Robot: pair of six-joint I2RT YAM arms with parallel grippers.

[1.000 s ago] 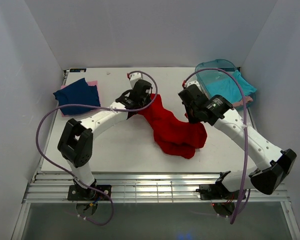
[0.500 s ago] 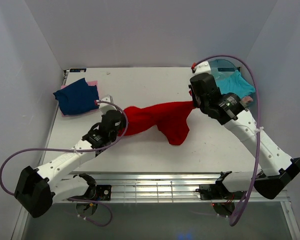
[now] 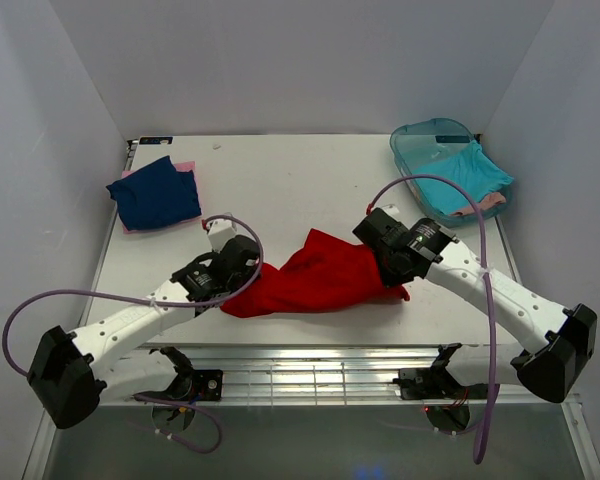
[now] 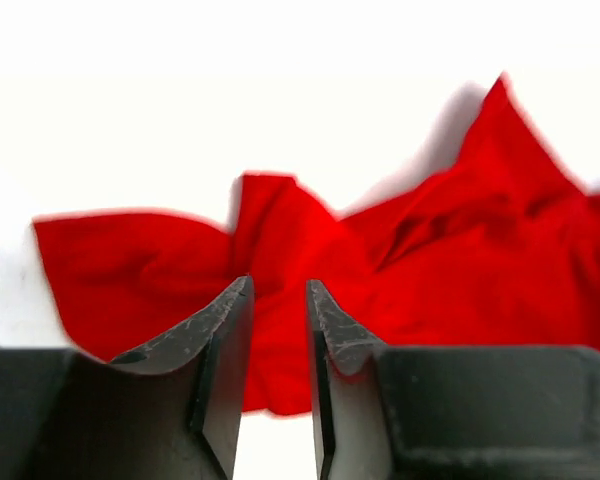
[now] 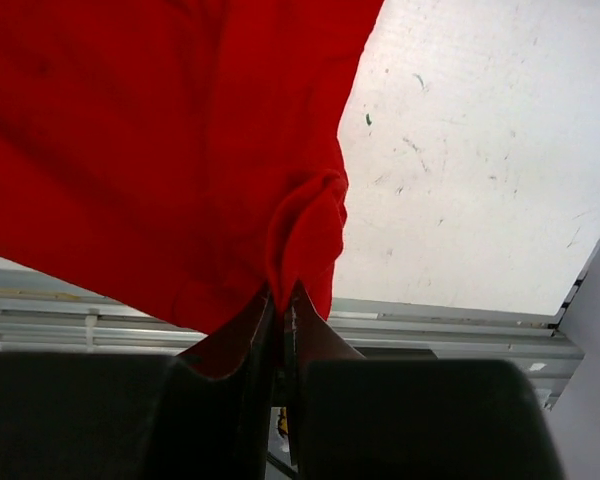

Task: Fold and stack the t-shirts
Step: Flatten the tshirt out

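One red t-shirt [image 3: 320, 285] lies stretched left-to-right; right pincer [image 5: 281, 297] clamps its right end; left pincer [image 4: 278, 286] slightly parted, empty.

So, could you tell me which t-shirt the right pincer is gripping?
The red t-shirt, clamped in the right pincer at centre front; the navy one lies far left, the turquoise one in the tub.

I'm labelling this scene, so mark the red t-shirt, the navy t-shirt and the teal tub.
red t-shirt [image 3: 315, 280], top view, middle of the cloth
navy t-shirt [image 3: 155, 195], top view, centre of the cloth
teal tub [image 3: 420, 150], top view, bare far-left part
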